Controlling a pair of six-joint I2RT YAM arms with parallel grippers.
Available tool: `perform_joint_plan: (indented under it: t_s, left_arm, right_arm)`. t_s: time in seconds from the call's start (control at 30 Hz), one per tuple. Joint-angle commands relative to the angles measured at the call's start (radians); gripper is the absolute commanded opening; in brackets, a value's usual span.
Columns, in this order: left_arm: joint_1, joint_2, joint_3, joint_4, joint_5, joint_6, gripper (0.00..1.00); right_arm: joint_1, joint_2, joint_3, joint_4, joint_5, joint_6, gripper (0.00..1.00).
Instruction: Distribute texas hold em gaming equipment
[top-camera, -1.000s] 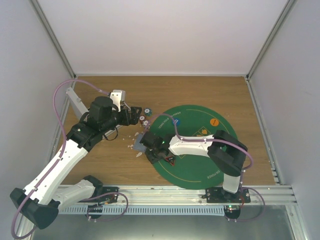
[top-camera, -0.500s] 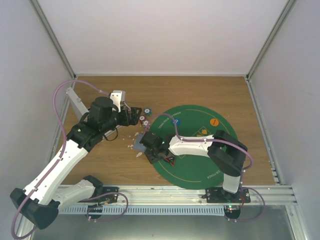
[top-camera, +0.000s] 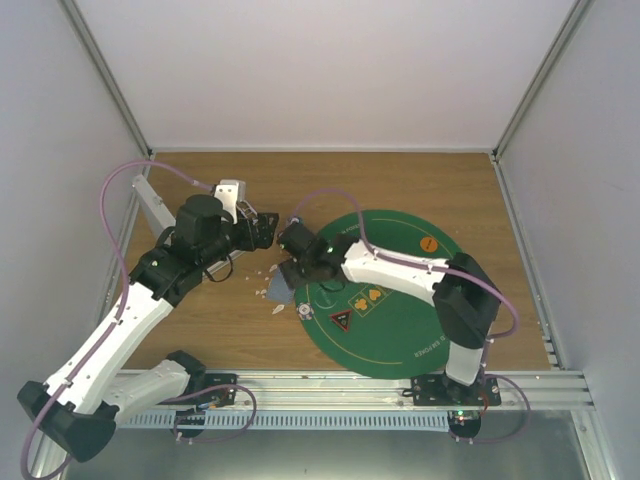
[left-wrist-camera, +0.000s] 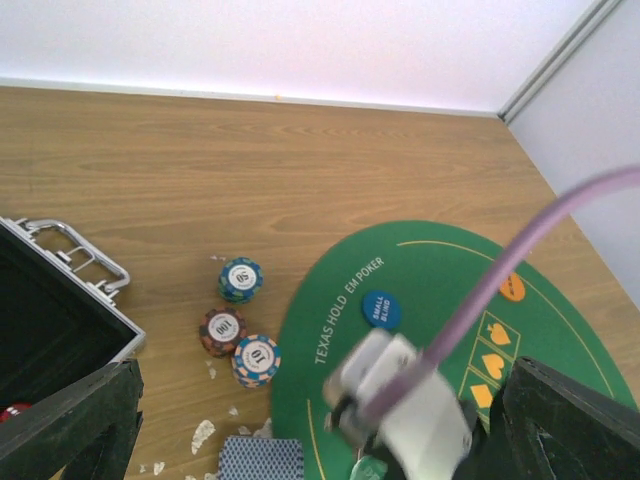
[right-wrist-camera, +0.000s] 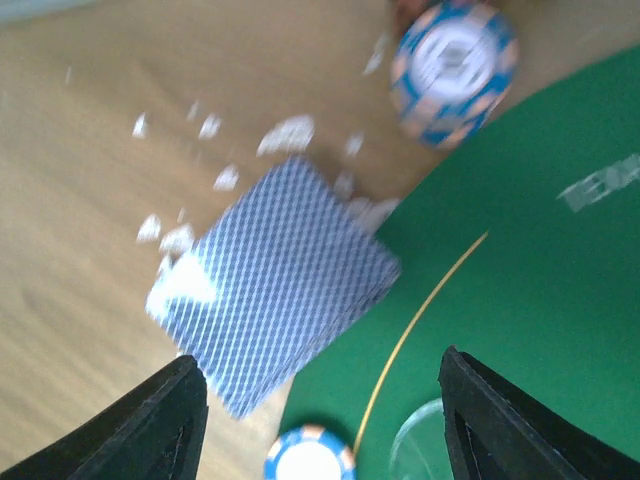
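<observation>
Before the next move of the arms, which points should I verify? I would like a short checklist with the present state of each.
1. Right gripper empty, jaws apart: ok.
2. Left gripper empty, jaws apart: ok.
3. Grey-blue-backed card deck in one pile at the edge of the round green felt mat: ok.
4. Wooden table around the deck free of debris: not ok, white scraps lie there.
5. Space before the left gripper free: not ok, the right arm's wrist is close in front of it.

White arms (top-camera: 110, 335), black joints (top-camera: 205, 222), purple cables (left-wrist-camera: 600, 192)
</observation>
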Motion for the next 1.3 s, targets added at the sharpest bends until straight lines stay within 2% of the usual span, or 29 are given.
perform_joint_plan:
  t_s: [0.0, 0.27, 0.57, 0.97, 1.27]
  left_arm:
    - [0.011, -0.017, 0.019, 0.025, -0.052, 0.025, 0.99]
    - [0.018, 0.0, 0.028, 0.041, -0.047, 0.037, 0.99]
    - [0.026, 0.005, 0.021, 0.048, -0.044, 0.046, 0.99]
    - [0.037, 0.007, 0.011, 0.055, -0.033, 0.045, 0.99]
    - [0.04, 0.01, 0.005, 0.065, -0.019, 0.045, 0.99]
  right_arm:
    - [-0.095, 0.066, 0.099, -0.04, 0.014, -0.006, 0.65]
    - [-0.161, 0.231, 0.303, -0.091, 0.029, -0.064, 0.74]
    - [-0.173, 0.337, 0.412, -0.116, 0.001, -0.107, 0.78]
    - [-0.179, 0.433, 0.512, -0.152, -0.002, -0.122, 0.68]
    - [-0.181, 0.453, 0.517, -0.157, 0.003, -0.123, 0.65]
